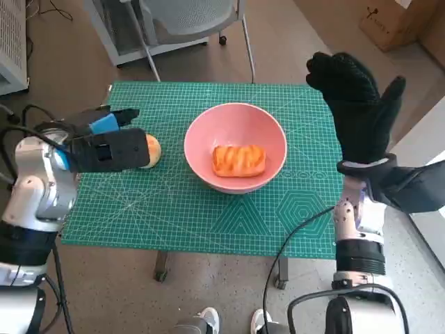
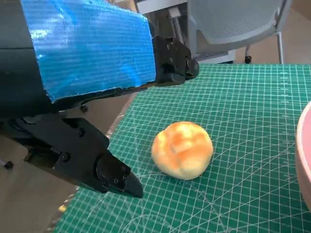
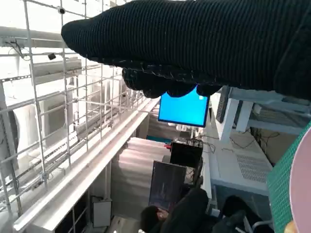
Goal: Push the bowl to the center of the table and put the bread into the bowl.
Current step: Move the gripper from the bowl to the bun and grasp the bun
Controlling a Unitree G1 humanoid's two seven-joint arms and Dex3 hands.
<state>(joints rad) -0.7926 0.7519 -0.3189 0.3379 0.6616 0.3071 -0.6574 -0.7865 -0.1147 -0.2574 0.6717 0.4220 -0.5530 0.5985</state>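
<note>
A pink bowl (image 1: 235, 142) stands near the middle of the green cutting mat (image 1: 174, 209), with a long glazed bread (image 1: 238, 160) lying inside it. A round bun (image 1: 152, 150) (image 2: 182, 150) rests on the mat left of the bowl. My left hand (image 1: 108, 142) hovers just left of the bun, fingers (image 2: 114, 177) apart, holding nothing. My right hand (image 1: 358, 104) in its black glove is raised upright to the right of the bowl, fingers spread, empty. The bowl's rim (image 2: 303, 160) shows in the left wrist view.
A grey chair (image 1: 188, 21) stands beyond the table's far edge. Cardboard boxes (image 1: 400, 24) sit on the floor at the far right. A person's shoes (image 1: 208, 320) show below the table's near edge. Someone sits by a blue monitor (image 3: 184, 109) in the right wrist view.
</note>
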